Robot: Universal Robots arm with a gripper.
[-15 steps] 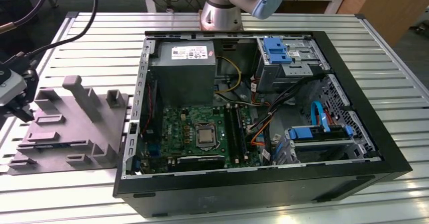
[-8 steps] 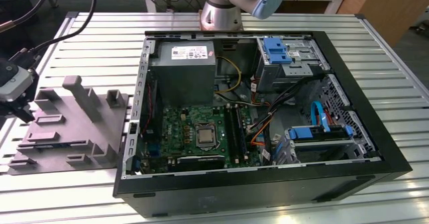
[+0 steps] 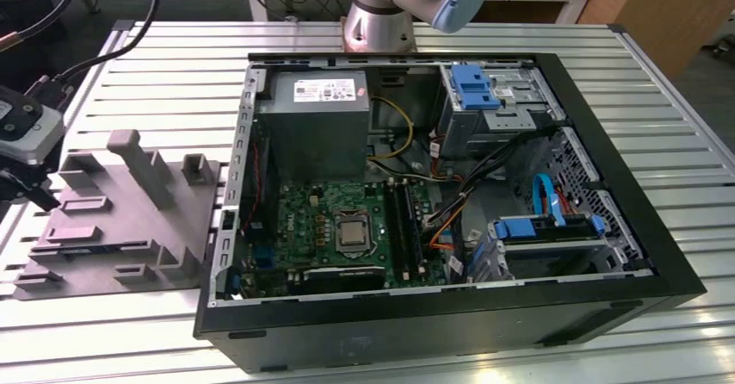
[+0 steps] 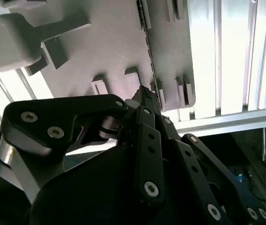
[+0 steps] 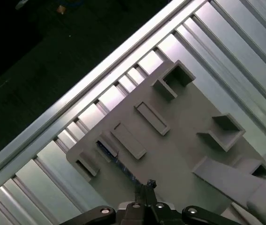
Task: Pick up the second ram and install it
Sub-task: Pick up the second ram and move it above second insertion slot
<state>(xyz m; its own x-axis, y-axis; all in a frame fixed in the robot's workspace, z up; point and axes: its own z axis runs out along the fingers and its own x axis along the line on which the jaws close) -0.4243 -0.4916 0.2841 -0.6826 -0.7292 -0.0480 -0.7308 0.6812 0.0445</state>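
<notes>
The second ram (image 5: 116, 161) is a thin dark blue-green strip standing on edge in a slot of the grey moulded tray (image 5: 179, 154), near the tray's edge. In the second wrist view the second ram (image 4: 148, 42) shows edge-on as a thin dark line across the tray (image 4: 109, 51). My gripper (image 5: 147, 184) has its fingers drawn together well above the strip, as also seen at the gripper (image 4: 145, 96) in the second wrist view. In the exterior view the gripper (image 3: 34, 193) hangs over the tray (image 3: 115, 229) at the view's far left.
An open black computer case (image 3: 460, 315) lies to the exterior view's right of the tray, with the motherboard (image 3: 333, 229) and its long black memory slots (image 3: 402, 220) facing up. Cables and blue drive brackets (image 3: 552, 225) fill its right side. The table (image 3: 172, 83) is ribbed aluminium.
</notes>
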